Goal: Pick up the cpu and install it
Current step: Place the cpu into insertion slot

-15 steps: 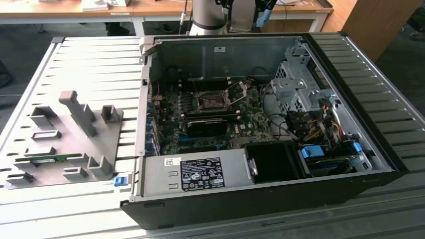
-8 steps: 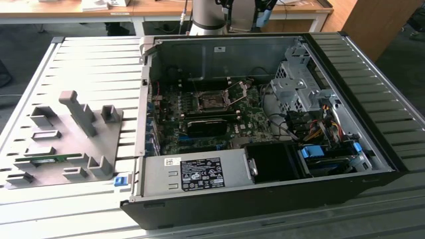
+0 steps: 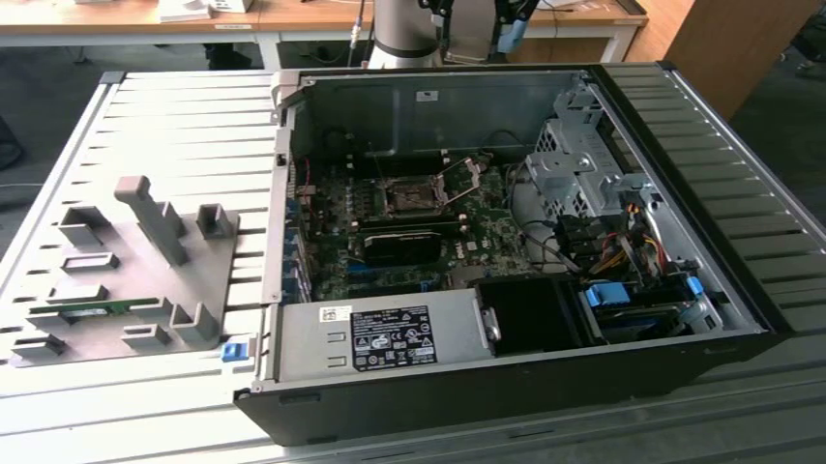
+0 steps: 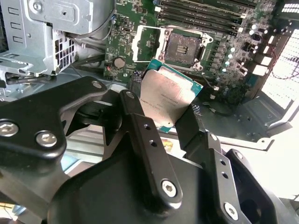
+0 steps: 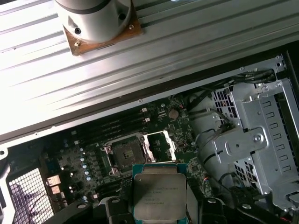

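Gripper is clamped on the cpu, so we judge pickup done; it is not yet seated in the socket just beyond.

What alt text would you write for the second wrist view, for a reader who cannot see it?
The black pincer grips the silvery cpu by its edges, tilted, above the green motherboard. Its empty socket lies open beyond, with a grey metal drive cage to one side.
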